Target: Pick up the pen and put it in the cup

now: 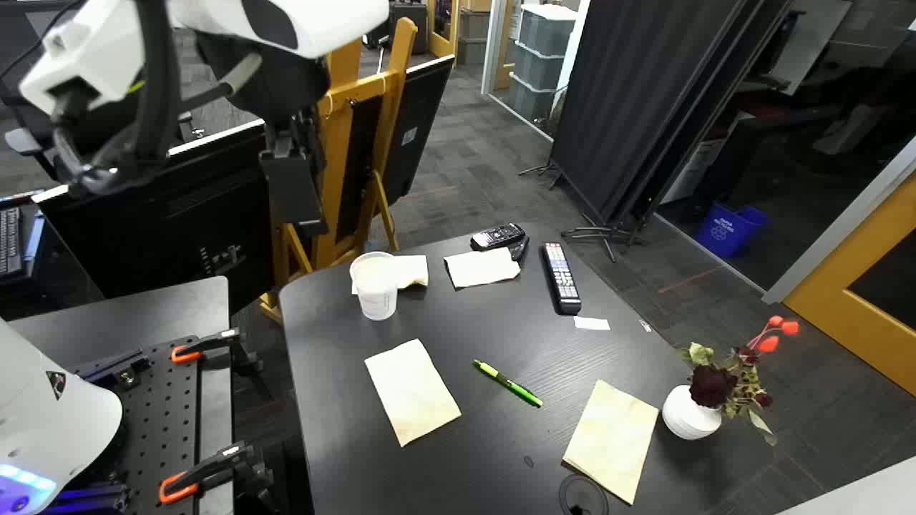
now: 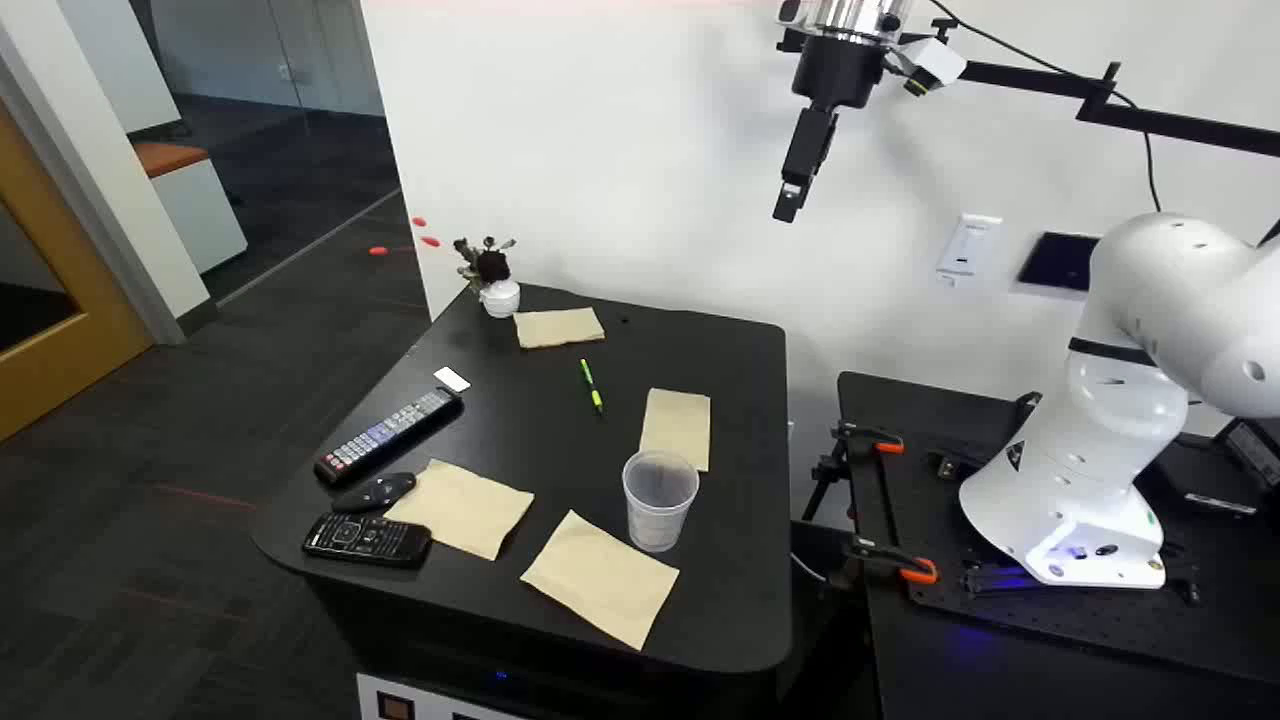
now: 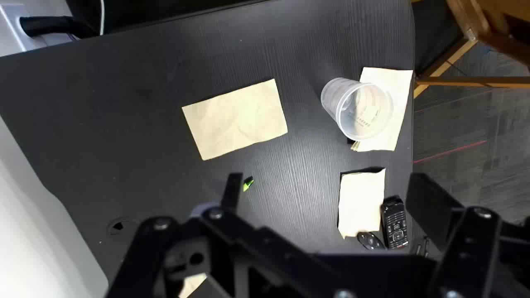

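Note:
The thin green pen (image 1: 508,383) lies on the black table, and also shows in an exterior view (image 2: 591,386). In the wrist view only one end of the pen (image 3: 248,184) shows beside the left finger, which hides the rest. The white translucent cup (image 1: 377,295) stands upright near the table edge, also in an exterior view (image 2: 657,515) and in the wrist view (image 3: 331,97). My gripper (image 3: 327,184) is open and empty, its fingers wide apart. It hangs high above the table in both exterior views (image 1: 295,189) (image 2: 788,200), apart from pen and cup.
Several beige napkins lie about, one (image 1: 413,392) between pen and cup, another (image 1: 613,440) near the white vase with red flowers (image 1: 690,413). A long black remote (image 1: 562,279) and a smaller remote (image 1: 498,236) lie toward the far edge. A white card (image 1: 591,323) lies by the long remote.

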`<move>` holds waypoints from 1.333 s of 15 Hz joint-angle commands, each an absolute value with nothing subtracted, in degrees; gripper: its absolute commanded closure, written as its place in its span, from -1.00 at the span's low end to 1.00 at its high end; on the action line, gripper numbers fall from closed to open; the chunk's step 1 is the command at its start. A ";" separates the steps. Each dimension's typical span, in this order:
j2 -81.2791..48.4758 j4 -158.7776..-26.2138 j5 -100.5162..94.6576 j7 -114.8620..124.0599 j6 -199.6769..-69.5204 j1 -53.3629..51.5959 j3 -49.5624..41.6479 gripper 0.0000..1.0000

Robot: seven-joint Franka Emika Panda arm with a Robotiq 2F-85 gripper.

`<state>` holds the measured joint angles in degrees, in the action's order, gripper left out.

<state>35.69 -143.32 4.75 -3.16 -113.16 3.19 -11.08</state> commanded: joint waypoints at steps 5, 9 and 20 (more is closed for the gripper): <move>35.53 -143.16 5.41 -3.75 -112.95 4.35 -10.12 -1.00; 35.53 -143.16 5.41 -3.75 -112.95 4.35 -10.12 -1.00; 25.01 -141.20 1.70 5.73 -125.59 8.12 -6.90 -1.00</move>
